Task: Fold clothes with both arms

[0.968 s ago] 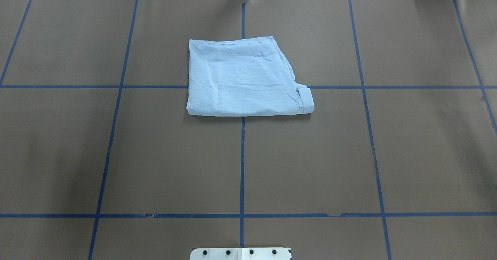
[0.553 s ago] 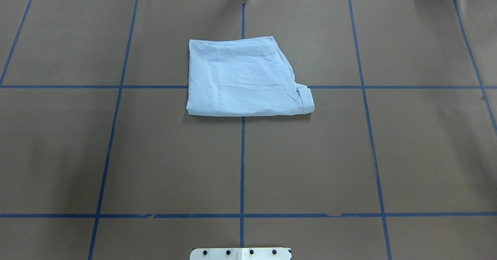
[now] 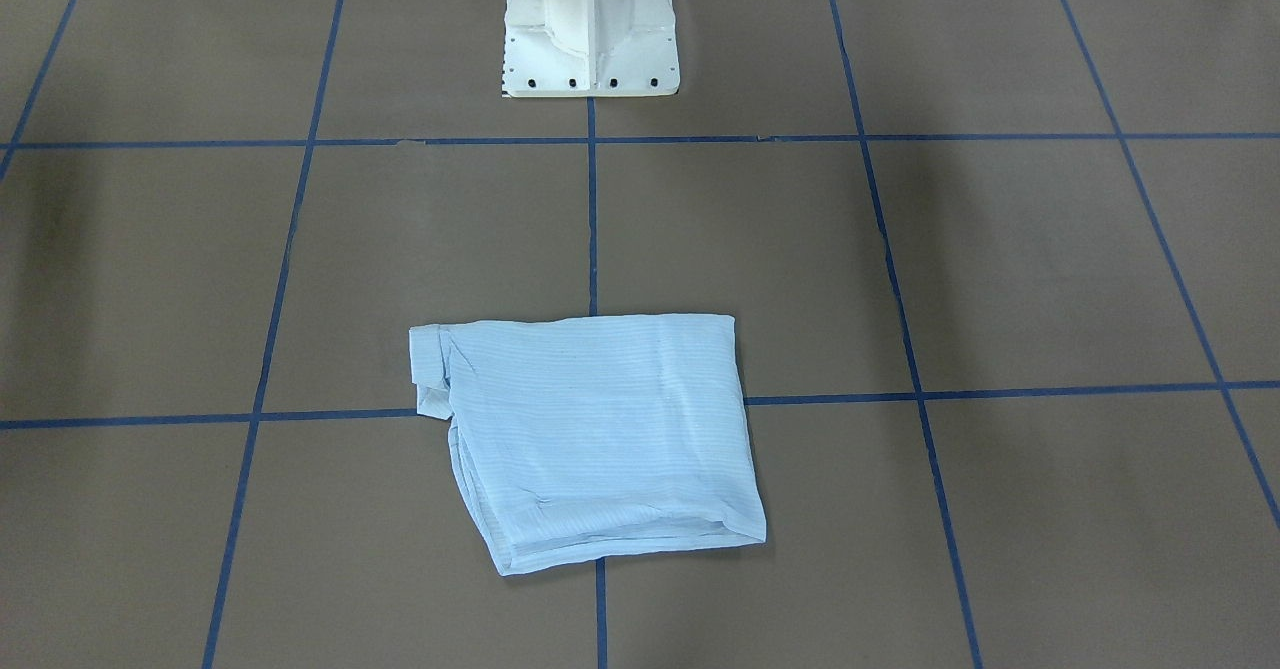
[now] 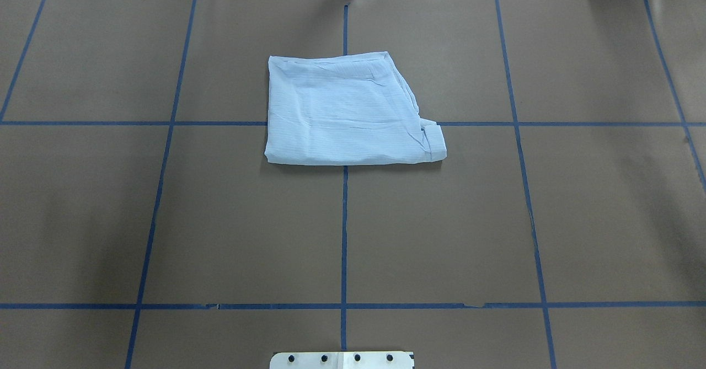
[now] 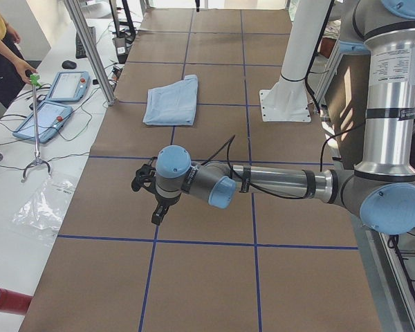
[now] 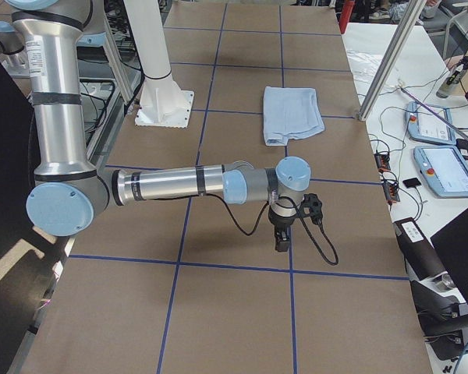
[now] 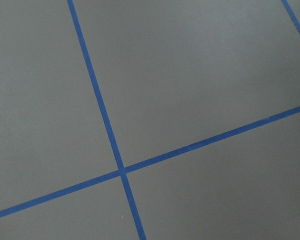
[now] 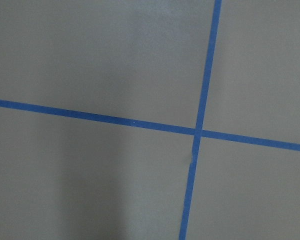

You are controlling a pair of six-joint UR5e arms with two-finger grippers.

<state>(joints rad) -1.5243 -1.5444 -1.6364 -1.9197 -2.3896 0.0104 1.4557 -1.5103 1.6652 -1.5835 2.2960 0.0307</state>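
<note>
I see the thin pale-blue striped shirt (image 4: 347, 112) folded into a flat packet on the brown paper-covered table (image 4: 595, 220). It lies across the centre blue tape line (image 4: 344, 231), on the far side from the white pedestal base (image 3: 590, 29). The left gripper (image 5: 157, 216) points down over bare table, well left of the shirt. The right gripper (image 6: 281, 238) does the same, well right. With side views only, I can't tell whether either one's fingers are apart or together.

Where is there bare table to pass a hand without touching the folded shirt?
Bare: the squares between the shirt and the white pedestal base, and the table either side of the shirt. Crowded only toward the ends, where the left gripper and right gripper hang over it.
</note>
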